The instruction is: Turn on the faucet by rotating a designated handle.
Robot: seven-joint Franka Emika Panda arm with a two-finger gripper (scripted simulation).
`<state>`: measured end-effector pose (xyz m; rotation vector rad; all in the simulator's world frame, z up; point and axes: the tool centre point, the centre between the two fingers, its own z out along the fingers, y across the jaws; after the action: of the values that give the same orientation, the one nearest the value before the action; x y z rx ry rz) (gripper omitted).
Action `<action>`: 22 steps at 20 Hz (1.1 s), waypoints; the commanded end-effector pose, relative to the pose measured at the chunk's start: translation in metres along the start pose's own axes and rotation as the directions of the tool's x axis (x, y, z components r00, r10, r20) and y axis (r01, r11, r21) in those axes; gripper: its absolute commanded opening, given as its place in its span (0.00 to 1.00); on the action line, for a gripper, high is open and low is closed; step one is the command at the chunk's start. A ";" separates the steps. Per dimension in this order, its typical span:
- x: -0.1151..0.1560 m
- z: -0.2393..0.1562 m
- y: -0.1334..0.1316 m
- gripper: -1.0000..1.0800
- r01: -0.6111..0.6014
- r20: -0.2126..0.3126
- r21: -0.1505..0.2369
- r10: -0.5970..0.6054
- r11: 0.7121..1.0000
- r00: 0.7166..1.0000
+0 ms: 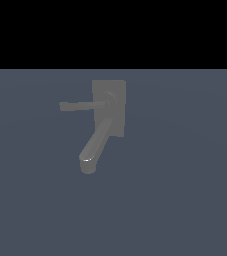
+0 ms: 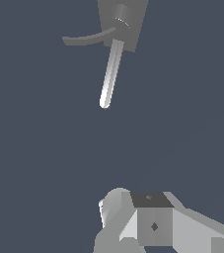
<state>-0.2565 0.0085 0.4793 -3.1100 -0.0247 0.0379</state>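
Note:
The faucet (image 1: pixel 109 107) is a matte grey fixture with a rectangular base block on the blue-grey floor. Its thick rounded spout (image 1: pixel 94 147) slants down toward the exterior view's left. The handle (image 1: pixel 82 105), a thin curved bar, runs from the round hub (image 1: pixel 110 98) toward the exterior view's left. In the wrist view the spout (image 2: pixel 109 74) is a bright rod coming off the base block (image 2: pixel 122 20), with the handle (image 2: pixel 84 39) curving away beside it. Parts of my gripper (image 2: pixel 143 217) show at the picture's edge, well apart from the handle tip. It holds nothing that I can see.
A flat blue-grey floor (image 1: pixel 185 190) lies all around the faucet. A black band fills the top of the exterior view. The arm does not show in the exterior view.

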 end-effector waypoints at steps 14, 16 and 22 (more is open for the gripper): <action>0.006 0.001 0.004 0.00 -0.055 -0.029 -0.069 0.053 0.996 0.998; 0.007 0.003 0.006 0.00 -0.056 -0.025 -0.083 0.054 0.995 0.998; 0.013 0.011 0.017 0.00 -0.031 0.009 -0.152 0.033 0.988 0.999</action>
<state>-0.2455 -0.0049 0.4700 -3.2428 0.0338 0.0412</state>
